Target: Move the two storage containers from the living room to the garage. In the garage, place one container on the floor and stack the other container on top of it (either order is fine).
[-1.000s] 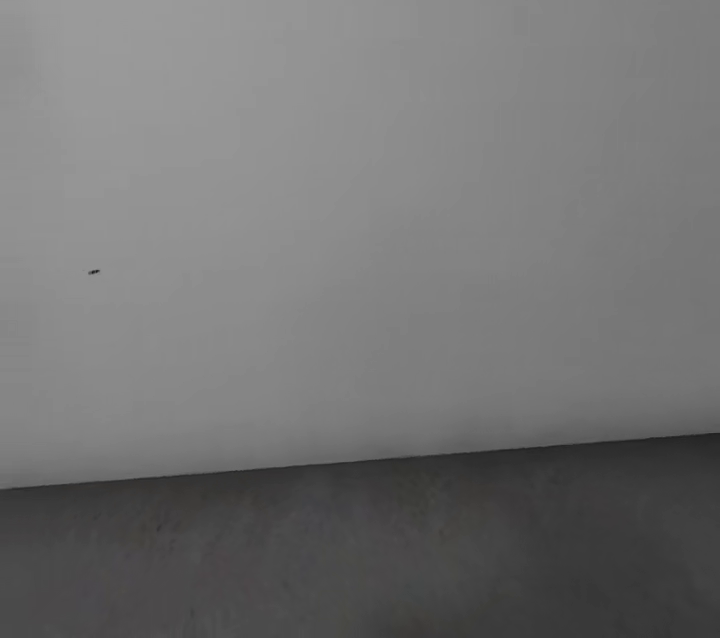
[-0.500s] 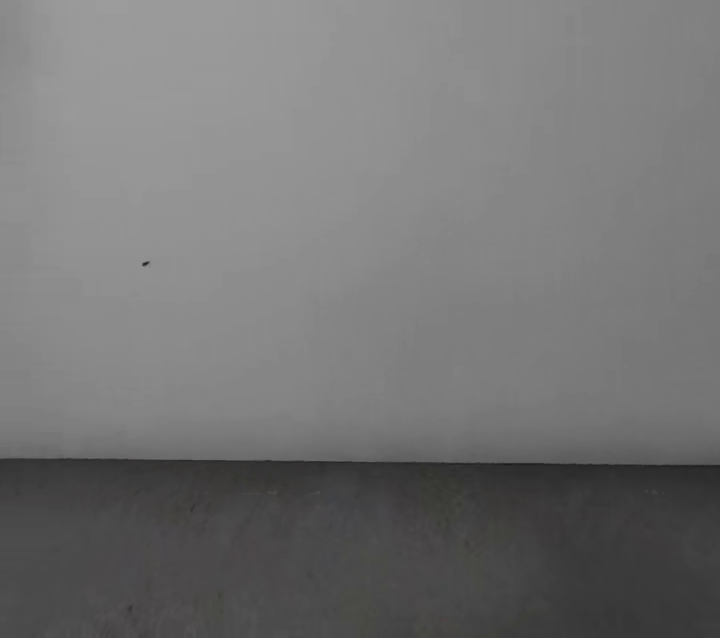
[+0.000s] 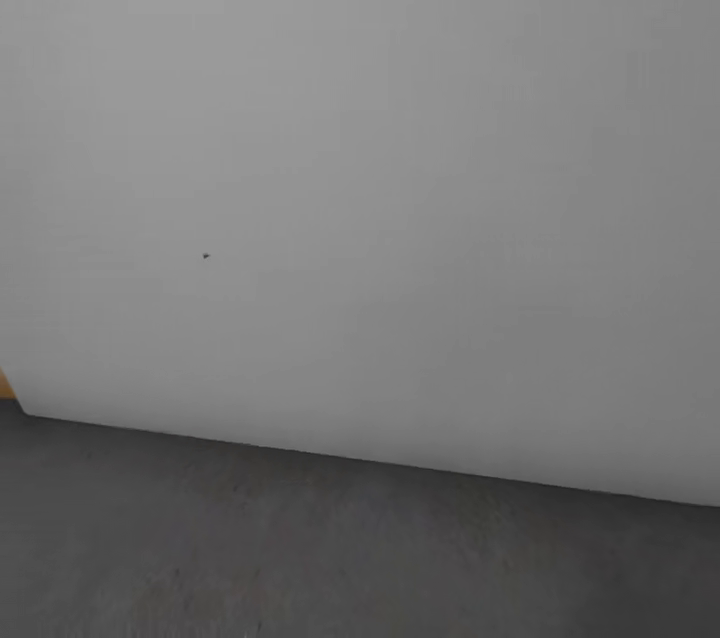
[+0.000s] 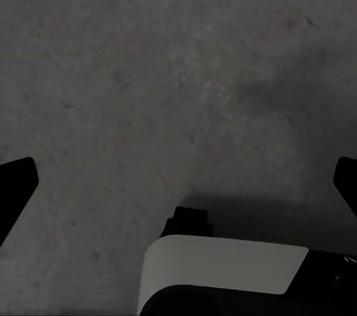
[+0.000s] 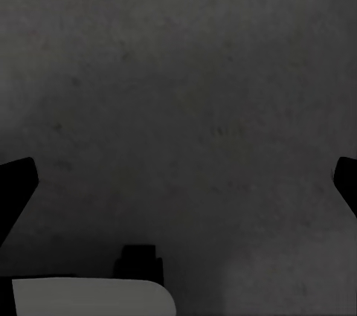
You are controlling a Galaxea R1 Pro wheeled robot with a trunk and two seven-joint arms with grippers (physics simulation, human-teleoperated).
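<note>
Closest in, both wrist cameras look straight down at the floor [image 4: 178, 71], dark mottled concrete. My left gripper [image 4: 178, 182] is spread wide: one dark fingertip [image 4: 16, 182] at each edge of the picture, bare concrete between them, nothing held. My right gripper [image 5: 178, 189] is the same, fingers far apart and empty. A pale piece of the robot's own body [image 4: 223, 264] sits under the left wrist, with another under the right.

Farther out, the head camera has a strip of the same concrete meeting a plain pale grey wall [image 3: 400, 168]. I take this for the garage. One small dark speck [image 3: 205, 256] on the wall. One orange sliver [image 3: 4, 384] at the picture's left edge beside the wall's end; too little shows to say what it is.

Count: storage containers sighted, zero; I cannot say where they are. Grippers, two, both empty.

Risks, my judgement: I am facing a blank wall with few landmarks, so driving on could bump the base into it, or I could misjudge my heading and turn away from the containers.
</note>
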